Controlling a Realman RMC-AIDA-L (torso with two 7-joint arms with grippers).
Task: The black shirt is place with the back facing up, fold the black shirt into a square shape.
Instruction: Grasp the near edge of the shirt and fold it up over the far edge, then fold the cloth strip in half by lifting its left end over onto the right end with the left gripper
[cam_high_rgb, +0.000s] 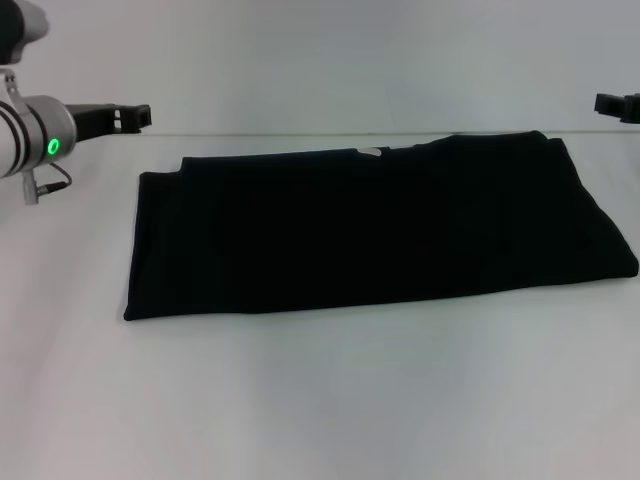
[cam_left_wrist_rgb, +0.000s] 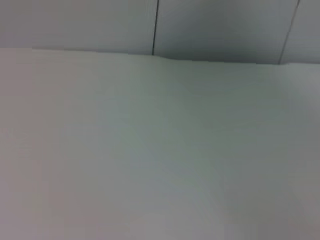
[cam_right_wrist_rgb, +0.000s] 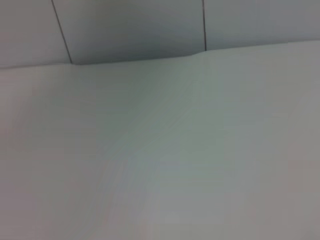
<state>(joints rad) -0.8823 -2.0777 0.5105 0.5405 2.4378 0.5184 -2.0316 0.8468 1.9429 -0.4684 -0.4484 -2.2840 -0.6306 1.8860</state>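
The black shirt (cam_high_rgb: 375, 225) lies flat on the white table (cam_high_rgb: 320, 400) as a wide folded rectangle, with a tiny pale neck tag (cam_high_rgb: 371, 153) at its far edge. My left gripper (cam_high_rgb: 132, 116) hovers at the far left, above and behind the shirt's left corner, clear of the cloth. Only the tip of my right gripper (cam_high_rgb: 617, 105) shows at the far right edge, behind the shirt's right end. Neither holds anything that I can see. Both wrist views show only bare table and wall, no shirt.
The table's far edge (cam_high_rgb: 300, 135) meets a pale wall just behind the shirt. In front of the shirt stretches bare white tabletop.
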